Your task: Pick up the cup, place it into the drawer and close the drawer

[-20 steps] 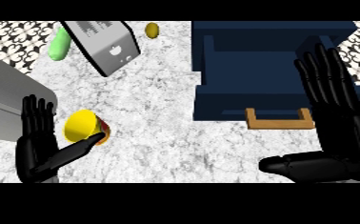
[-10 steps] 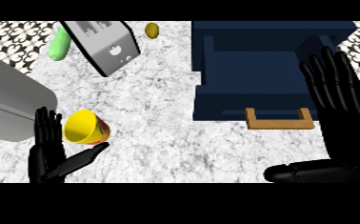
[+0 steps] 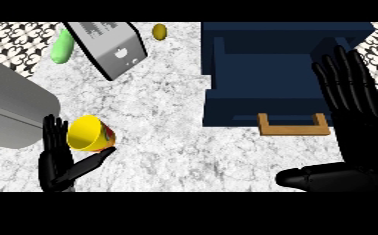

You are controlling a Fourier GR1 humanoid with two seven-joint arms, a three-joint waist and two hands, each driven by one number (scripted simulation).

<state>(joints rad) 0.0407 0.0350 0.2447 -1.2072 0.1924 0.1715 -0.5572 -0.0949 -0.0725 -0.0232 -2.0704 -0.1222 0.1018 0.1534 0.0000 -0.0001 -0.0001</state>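
One cup (image 3: pixel 90 134) out there, yellow, the only one. One drawer (image 3: pixel 280 54), dark blue, with one wooden handle (image 3: pixel 292 127). Two hands in shot: left hand (image 3: pixel 56 166), right hand (image 3: pixel 358 129). Along the top, one green vegetable (image 3: pixel 62 46), one small olive fruit (image 3: pixel 159 31), one grey box (image 3: pixel 111 46). One big grey block (image 3: pixel 18 109) at the left edge. One marble counter (image 3: pixel 170 109).

The cup (image 3: pixel 90 134) is yellow with a red-orange patch on its side. It sits upright at the near left of the marbled tabletop (image 3: pixel 170 129), its open mouth showing. The dark blue drawer (image 3: pixel 244 111) stands open at the far right, with a wooden handle (image 3: pixel 292 127) on its near face.
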